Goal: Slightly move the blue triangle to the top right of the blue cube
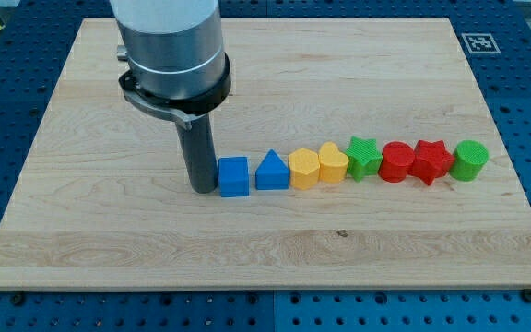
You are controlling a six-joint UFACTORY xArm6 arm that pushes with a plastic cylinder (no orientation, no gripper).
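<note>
My tip (202, 189) sat touching the blue plastic cube (233, 176) on its left, holding nothing; best route was round to the blue plastic triangle (272, 171), nudging it gently up-right.

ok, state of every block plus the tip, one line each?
tip: down on the board, just left of the blue cube, contact unclear
blue cube: upright, left end of the row
blue triangle: upright, right of the cube
yellow hexagon: touching the yellow heart
yellow heart: mid-row
green star: beside the heart
red cylinder: upright
red star: between red and green cylinders
green cylinder: upright, right end
</note>
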